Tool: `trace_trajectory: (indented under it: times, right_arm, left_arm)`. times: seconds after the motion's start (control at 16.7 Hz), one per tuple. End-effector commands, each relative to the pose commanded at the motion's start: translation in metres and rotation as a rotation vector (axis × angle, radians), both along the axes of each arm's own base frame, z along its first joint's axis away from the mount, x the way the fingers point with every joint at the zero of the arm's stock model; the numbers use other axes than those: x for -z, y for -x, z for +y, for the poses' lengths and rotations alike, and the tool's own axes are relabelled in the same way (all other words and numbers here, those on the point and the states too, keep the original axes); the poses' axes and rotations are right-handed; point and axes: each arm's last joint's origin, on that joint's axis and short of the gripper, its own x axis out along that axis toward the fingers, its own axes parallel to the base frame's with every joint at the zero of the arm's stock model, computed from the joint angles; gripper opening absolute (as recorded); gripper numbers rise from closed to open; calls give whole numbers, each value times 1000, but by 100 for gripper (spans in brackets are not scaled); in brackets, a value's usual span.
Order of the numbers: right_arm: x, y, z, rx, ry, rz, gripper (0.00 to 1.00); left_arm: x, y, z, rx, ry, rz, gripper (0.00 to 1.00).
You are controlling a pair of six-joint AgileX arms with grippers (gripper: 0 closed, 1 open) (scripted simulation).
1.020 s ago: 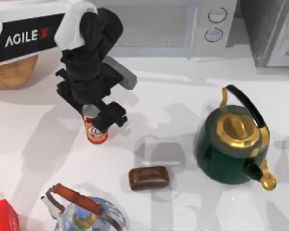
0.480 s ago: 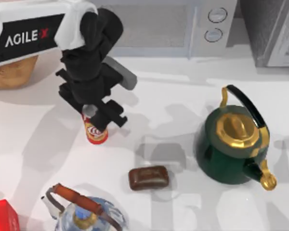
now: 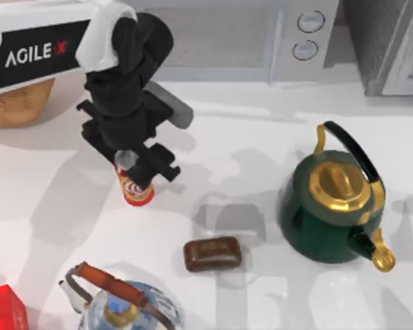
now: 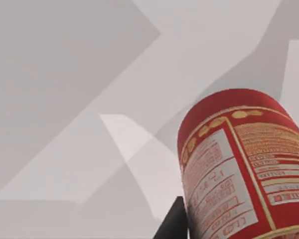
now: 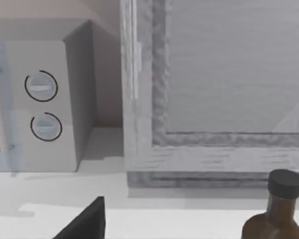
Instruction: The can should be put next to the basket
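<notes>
The left gripper (image 3: 139,165) is down over the can (image 3: 135,187), coming at it from above, and that makes sense: the can stands upright on the bench, left of centre, and a top-down hold around its upper part would keep it vertical for a carry. The basket (image 3: 14,103) sits at the bench's far-left edge, partly under the white forearm, so the can is well apart from it and the placing is not yet done. In the left wrist view the can (image 4: 241,164) fills the near side, label and print close up, with one dark finger (image 4: 173,221) right against its wall, so the jaws stand about a can's width apart and look closed onto it, though only one contact is plain to see. Whether the can's base is on the bench or just off it cannot be told. A route towards the basket looks open: the green kettle (image 3: 332,203) is well off towards the right edge, the brown bar (image 3: 213,253) lies nearer the front, and the glass teapot (image 3: 120,306) and red box (image 3: 3,309) sit at the front-left corner. The right arm is parked, its camera facing the microwave (image 5: 42,107) and a brown bottle (image 5: 274,211).
</notes>
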Motion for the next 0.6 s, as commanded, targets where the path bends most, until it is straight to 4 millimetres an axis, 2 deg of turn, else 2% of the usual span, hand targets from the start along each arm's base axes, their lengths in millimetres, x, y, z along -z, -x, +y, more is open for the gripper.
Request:
trace_trajectory:
  times: [0.18,0.36,0.6]
  right_arm:
    - [0,0,0,0,0,0,100]
    - [0,0,0,0,0,0,100]
    - [0,0,0,0,0,0,100]
  left_arm:
    - [15,0,32,-139,-33,64,0]
    - [25,2,82,-345,-66,116,0]
    - [15,11,152,-615,-75,127,0]
